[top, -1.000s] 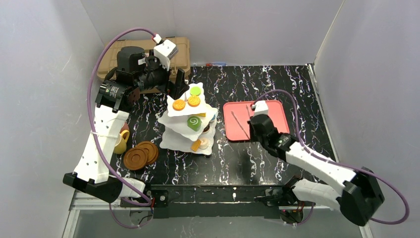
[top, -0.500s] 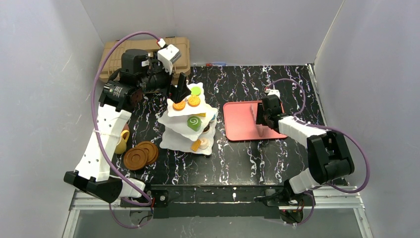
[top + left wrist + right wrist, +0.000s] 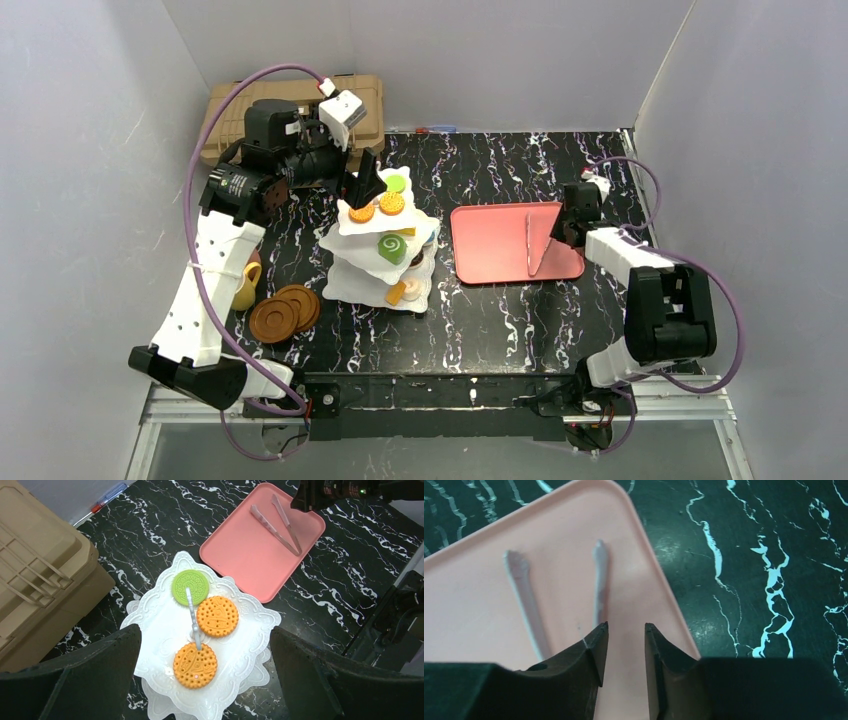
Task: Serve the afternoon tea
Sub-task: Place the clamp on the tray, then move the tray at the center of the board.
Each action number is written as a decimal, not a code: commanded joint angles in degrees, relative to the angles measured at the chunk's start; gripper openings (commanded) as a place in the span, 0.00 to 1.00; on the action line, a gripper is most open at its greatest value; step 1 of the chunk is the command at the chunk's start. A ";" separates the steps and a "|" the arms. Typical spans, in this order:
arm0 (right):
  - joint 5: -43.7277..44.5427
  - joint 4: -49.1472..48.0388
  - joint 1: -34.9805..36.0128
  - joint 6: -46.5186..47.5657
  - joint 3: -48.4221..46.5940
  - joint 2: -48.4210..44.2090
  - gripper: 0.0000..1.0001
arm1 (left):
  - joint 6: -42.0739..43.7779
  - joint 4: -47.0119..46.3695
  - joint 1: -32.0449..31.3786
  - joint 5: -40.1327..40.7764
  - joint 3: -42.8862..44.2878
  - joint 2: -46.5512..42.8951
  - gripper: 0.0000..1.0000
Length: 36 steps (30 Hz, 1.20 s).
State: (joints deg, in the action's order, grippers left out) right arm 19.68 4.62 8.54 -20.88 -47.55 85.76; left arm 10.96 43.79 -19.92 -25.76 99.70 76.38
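Observation:
The white three-tier stand [image 3: 352, 282] stands left of centre, with toy pastries on its plates. My left gripper [image 3: 366, 185] hovers above its top plate [image 3: 165, 630], wide open, a finger [image 3: 70, 680] on each side and nothing touched. On that plate lie a green cookie [image 3: 190, 587] and two orange cookies [image 3: 216, 616] beside the wire loop [image 3: 192, 615]. A yellow cup [image 3: 243, 288] and brown saucers [image 3: 285, 312] sit at the left. My right gripper [image 3: 625, 626] hangs open over the pink tray's right edge, empty, just above the tongs [image 3: 599, 575].
The flat pink tray [image 3: 490, 250] right of the stand holds the tongs [image 3: 537, 240] in a V. A tan ribbed case [image 3: 225, 115] stands at the back left behind my left arm. A screwdriver [image 3: 435, 129] lies along the back wall.
My right arm has swung from the tray's middle to its right edge and its jaws have gone from shut to open. The tongs now lie farther right. The left arm barely moved.

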 commanded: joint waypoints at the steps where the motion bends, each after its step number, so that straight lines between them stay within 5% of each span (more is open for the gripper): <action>1: -0.09 0.99 -2.71 -3.56 -2.40 4.62 0.36 | 0.97 1.21 0.34 -3.79 -1.10 -1.98 0.99; 4: -0.46 1.68 -4.35 -4.35 -3.18 7.81 0.23 | 1.41 1.64 0.37 -4.80 -2.00 -2.29 0.99; 11: 2.36 3.80 -9.76 -4.48 -4.36 11.09 0.13 | 3.41 1.75 0.37 -6.96 -3.51 -2.53 0.93; 22: 12.43 5.09 -14.94 -3.75 -7.06 5.87 0.08 | 3.15 -4.91 0.29 -2.43 -5.57 -1.40 0.84; 25: 6.22 3.52 -14.87 -4.36 -6.99 2.53 0.09 | 3.92 -4.85 0.31 -4.12 -5.01 -0.15 0.71; 28: 0.85 0.76 -13.68 -5.35 -5.55 -0.28 0.10 | 3.48 -4.92 0.33 -5.65 -4.34 1.15 0.45; 34: -1.01 0.87 -10.12 -5.31 -4.95 -4.06 0.10 | 1.94 -4.78 0.27 -5.89 -3.29 3.18 0.29; 36: -0.66 0.69 -8.82 -5.67 -4.62 -5.83 0.09 | 1.42 -4.78 0.37 -5.50 -2.47 4.07 0.15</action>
State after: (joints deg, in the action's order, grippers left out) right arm 20.49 7.03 -2.22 -25.43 -51.88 83.40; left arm 13.47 39.05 -19.92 -30.09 94.41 79.59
